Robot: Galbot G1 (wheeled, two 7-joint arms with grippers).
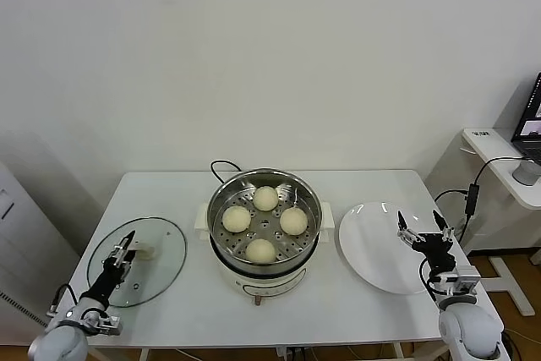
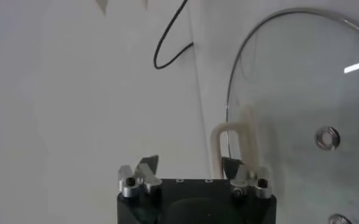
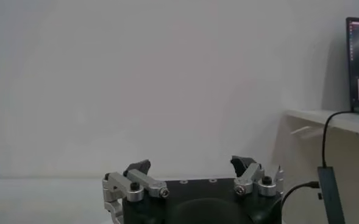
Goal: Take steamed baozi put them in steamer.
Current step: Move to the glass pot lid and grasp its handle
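Several cream-white baozi [image 1: 265,198] sit on the perforated tray inside the shiny steel steamer [image 1: 309,199] at the table's middle; it stands on its cream-white base. My left gripper [image 1: 125,247] is open and empty over the glass lid, far left of the steamer; in the left wrist view its jaws [image 2: 190,165] stand apart beside the lid's white handle [image 2: 233,140]. My right gripper [image 1: 423,227] is open and empty over the right edge of the white plate; the right wrist view shows it [image 3: 191,164] with the wall and the side desk with the laptop beyond.
The round glass lid [image 1: 161,251] lies flat at the table's left front. The bare white plate [image 1: 372,247] lies right of the steamer. A black cord [image 1: 221,166] runs behind the steamer. A side desk [image 1: 499,154] with a laptop stands at the far right.
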